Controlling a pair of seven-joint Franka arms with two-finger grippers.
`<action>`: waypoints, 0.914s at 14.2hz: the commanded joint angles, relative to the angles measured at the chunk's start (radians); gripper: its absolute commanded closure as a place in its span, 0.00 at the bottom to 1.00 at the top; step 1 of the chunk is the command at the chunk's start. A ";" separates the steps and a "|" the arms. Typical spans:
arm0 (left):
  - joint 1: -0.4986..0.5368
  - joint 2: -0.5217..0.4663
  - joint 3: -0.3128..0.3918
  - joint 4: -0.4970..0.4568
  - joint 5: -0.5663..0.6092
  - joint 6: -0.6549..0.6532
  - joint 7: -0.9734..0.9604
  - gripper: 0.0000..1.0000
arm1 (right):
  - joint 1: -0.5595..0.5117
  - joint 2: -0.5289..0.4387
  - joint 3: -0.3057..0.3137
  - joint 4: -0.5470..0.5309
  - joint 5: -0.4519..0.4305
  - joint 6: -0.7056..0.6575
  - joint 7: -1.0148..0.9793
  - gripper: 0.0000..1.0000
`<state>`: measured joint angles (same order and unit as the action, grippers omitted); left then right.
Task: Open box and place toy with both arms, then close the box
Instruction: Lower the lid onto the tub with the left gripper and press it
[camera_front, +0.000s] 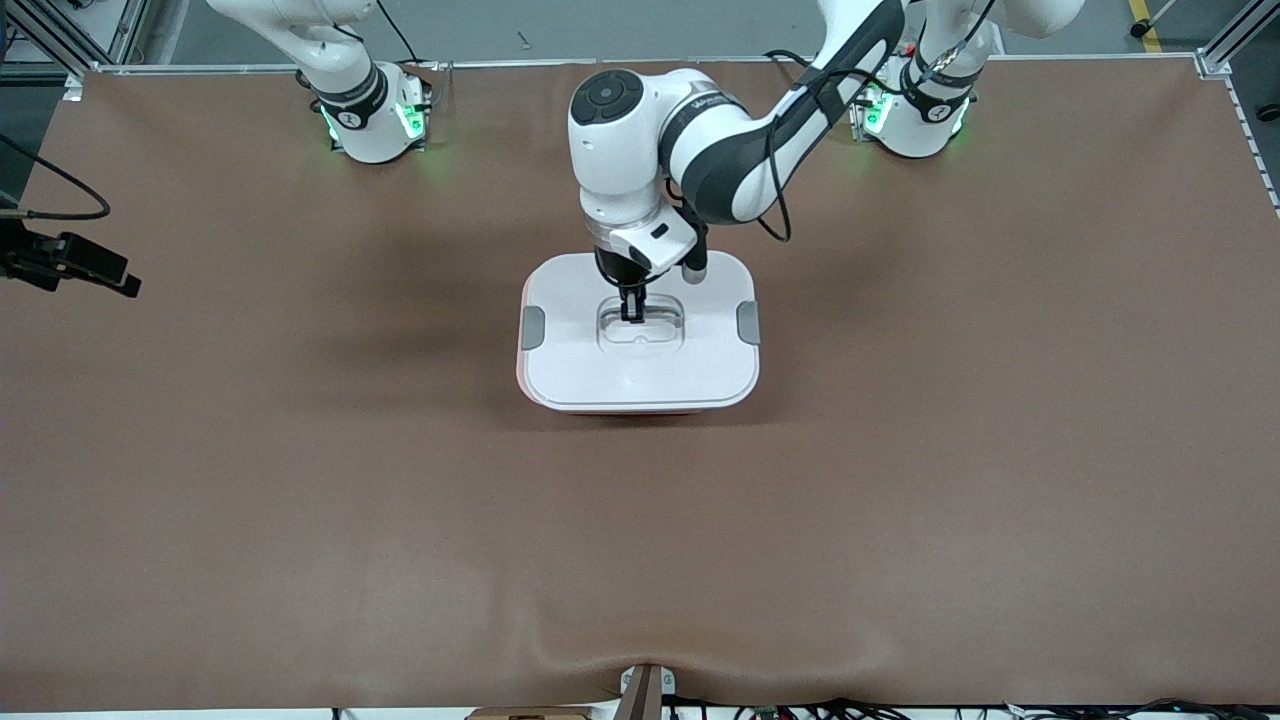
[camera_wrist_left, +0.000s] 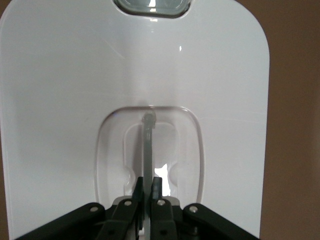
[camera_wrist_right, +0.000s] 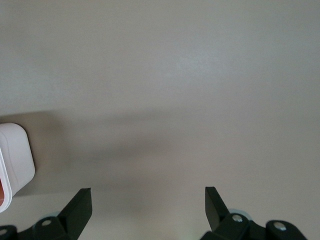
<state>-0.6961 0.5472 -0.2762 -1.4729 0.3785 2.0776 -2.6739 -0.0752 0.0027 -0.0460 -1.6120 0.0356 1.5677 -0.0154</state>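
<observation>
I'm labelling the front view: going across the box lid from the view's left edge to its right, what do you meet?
Grey clip at the right arm's end → clear handle, with the left claw shut on it → grey clip at the left arm's end.

Brown table mat (camera_front: 300, 480) w/ a black camera mount (camera_front: 70, 262) at the right arm's end.

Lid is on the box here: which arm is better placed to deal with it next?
Left. The left gripper is down in the clear recessed handle of the white lid, fingers pinched on the handle bar. The right gripper hangs open over bare table, the box only at its view's edge.
</observation>
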 joint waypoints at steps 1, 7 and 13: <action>-0.028 0.023 0.008 0.019 0.036 0.019 -0.047 1.00 | -0.009 -0.049 0.017 -0.037 -0.016 -0.034 -0.009 0.00; -0.046 0.045 0.012 0.019 0.057 0.022 -0.049 1.00 | -0.021 -0.044 0.017 -0.031 -0.020 -0.015 -0.018 0.00; -0.051 0.063 0.012 0.019 0.059 0.022 -0.049 1.00 | -0.018 -0.047 0.020 -0.026 -0.020 0.006 -0.020 0.00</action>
<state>-0.7332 0.5948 -0.2725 -1.4724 0.4103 2.0937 -2.7047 -0.0763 -0.0178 -0.0409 -1.6201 0.0253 1.5657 -0.0242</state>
